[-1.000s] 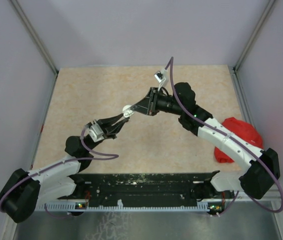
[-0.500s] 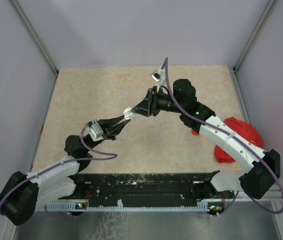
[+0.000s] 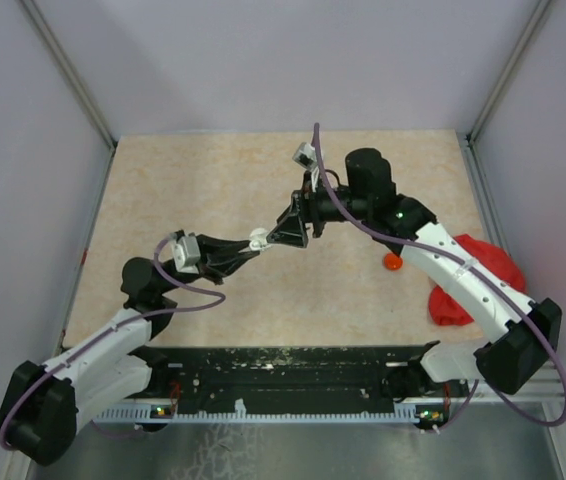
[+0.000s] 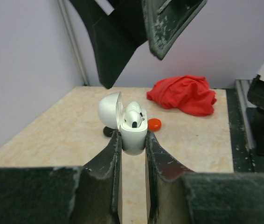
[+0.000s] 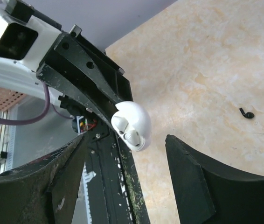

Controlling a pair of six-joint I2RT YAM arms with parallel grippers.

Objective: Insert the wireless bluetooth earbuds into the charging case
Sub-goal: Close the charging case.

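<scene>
A beige table (image 3: 183, 190) holds one crumpled red cloth (image 4: 183, 93) at its right edge. One small round orange piece (image 3: 393, 262) lies near the cloth. One black earbud (image 5: 248, 113), a curved stem, lies alone on the bare table, well apart from the rest. In the left wrist view a small dark piece (image 4: 107, 131) sits just behind the case, too hidden to identify.

The left gripper (image 4: 133, 138) pinches one white charging case (image 4: 134, 135) by its lower body, raised above the middle of the table. The case stands upright with its long axis vertical. Its domed lid (image 4: 109, 108) is swung open toward the left of that view. A white earbud (image 4: 134, 117) sits in the case, rounded head up and stem down in its well. Whether a second one sits beside it cannot be told.

The right gripper (image 5: 127, 142) hovers just above the case, fingers spread wide and holding nothing. Its dark fingers block the upper part of the left wrist view.
</scene>
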